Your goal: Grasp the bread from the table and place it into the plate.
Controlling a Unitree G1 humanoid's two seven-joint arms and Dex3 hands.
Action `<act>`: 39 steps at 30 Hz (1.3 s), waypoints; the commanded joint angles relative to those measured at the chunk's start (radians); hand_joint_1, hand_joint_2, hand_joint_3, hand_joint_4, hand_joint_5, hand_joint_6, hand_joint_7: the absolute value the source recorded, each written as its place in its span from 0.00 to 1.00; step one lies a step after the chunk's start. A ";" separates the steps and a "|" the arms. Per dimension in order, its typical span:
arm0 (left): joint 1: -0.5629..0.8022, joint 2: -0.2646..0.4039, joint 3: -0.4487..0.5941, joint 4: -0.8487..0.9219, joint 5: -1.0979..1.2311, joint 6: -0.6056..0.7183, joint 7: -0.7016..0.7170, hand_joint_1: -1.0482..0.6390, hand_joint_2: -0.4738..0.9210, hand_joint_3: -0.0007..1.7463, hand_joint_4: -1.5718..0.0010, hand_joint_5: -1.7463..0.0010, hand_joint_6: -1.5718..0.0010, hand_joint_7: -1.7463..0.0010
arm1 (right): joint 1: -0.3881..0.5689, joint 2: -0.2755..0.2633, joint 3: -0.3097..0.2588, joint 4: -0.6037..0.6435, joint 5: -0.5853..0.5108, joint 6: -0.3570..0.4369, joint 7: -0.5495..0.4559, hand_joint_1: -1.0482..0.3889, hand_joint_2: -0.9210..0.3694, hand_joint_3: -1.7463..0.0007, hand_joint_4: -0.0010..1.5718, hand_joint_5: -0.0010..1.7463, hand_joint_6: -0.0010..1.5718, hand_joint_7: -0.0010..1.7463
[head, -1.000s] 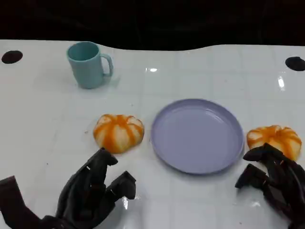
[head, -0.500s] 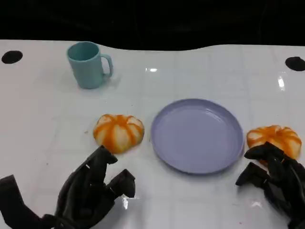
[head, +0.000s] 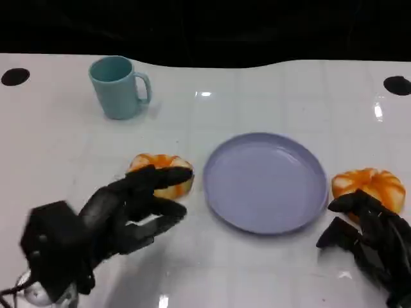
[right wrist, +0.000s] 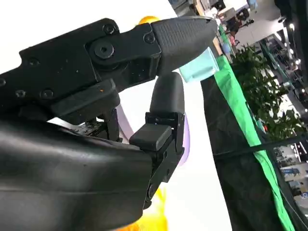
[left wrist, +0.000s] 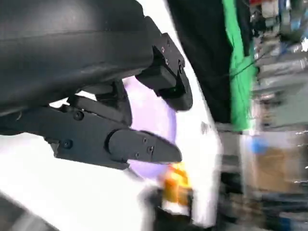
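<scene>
My left robot hand (head: 128, 208) has its fingers spread and holds nothing — the left bread (head: 162, 174) sits just beyond its fingertips, left of the plate (head: 265, 181). My right robot hand (head: 372, 240), also unclenched, waits near the right bread (head: 369, 187).

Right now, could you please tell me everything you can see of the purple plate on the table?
The plate is round, shallow and pale lavender, with a low raised rim and a smooth, slightly glossy surface that looks like plastic. It lies flat and upright on the white table, with nothing in it. One bread roll lies close to its left edge, another bread roll beside its right edge. Neither hand touches it.
</scene>
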 commanded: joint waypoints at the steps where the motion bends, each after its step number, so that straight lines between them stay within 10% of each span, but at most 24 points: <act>1: -0.033 0.083 -0.041 -0.051 0.167 -0.039 0.081 0.36 0.97 0.00 0.93 0.58 0.73 1.00 | 0.007 -0.008 0.001 0.012 -0.016 -0.010 -0.023 0.34 0.00 0.89 0.43 0.89 0.42 0.69; 21: -0.246 0.237 -0.280 0.039 0.798 0.072 0.229 0.33 0.96 0.00 1.00 0.83 0.85 1.00 | -0.008 -0.008 -0.012 0.040 0.003 -0.013 0.011 0.35 0.00 0.89 0.43 0.89 0.41 0.69; 39: -0.553 0.133 -0.443 0.567 0.852 0.156 0.324 0.33 0.94 0.00 0.95 0.94 0.88 0.99 | 0.007 -0.012 -0.008 0.021 -0.005 -0.013 0.012 0.35 0.00 0.89 0.41 0.90 0.40 0.68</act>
